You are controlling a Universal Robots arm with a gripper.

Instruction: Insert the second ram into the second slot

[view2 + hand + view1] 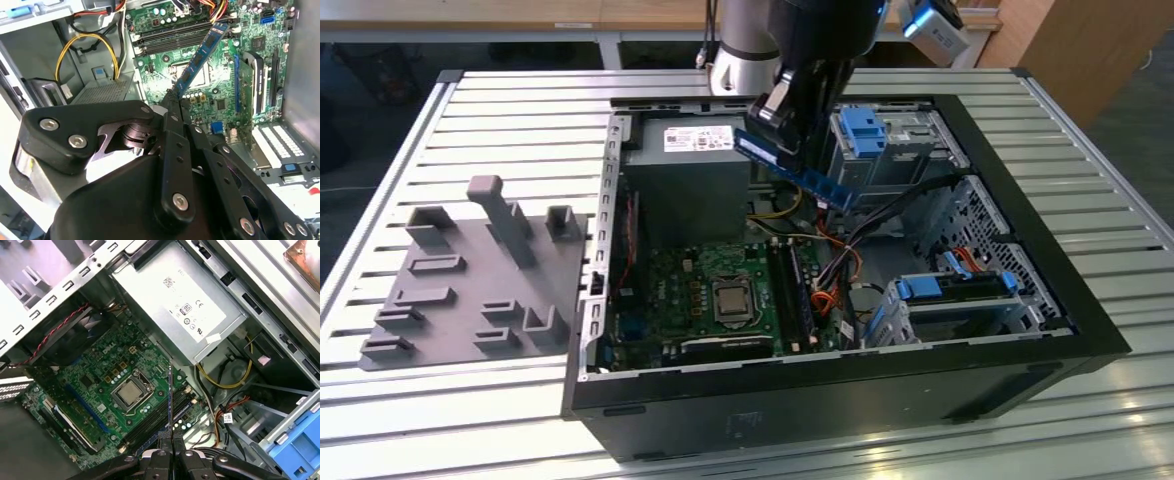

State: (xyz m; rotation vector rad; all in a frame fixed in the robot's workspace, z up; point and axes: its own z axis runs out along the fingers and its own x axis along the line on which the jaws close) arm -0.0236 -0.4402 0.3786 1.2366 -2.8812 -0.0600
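My end effector (173, 100) is clenched on the thin blue circuit-board ram stick (202, 57), holding it in the air above the green motherboard (95, 360) in the open black computer case (854, 390). The first wrist view has the stick edge-on before the dark memory slots (152, 422), and takes in the white printed label (187, 305) on the grey power supply. The exterior view adds a grey moulded fixture (467, 280) on the slatted tabletop (507, 110).

the gripper (173, 102) is matte black: flat linkage bars and rounded plates joined by silver socket-head screws (180, 201), with slim fingers (162, 452) of the same dark metal. in the exterior view the arm (744, 50) has a silvery-grey tube, a glossy black housing and what seems to be a blue joint cap (931, 22).
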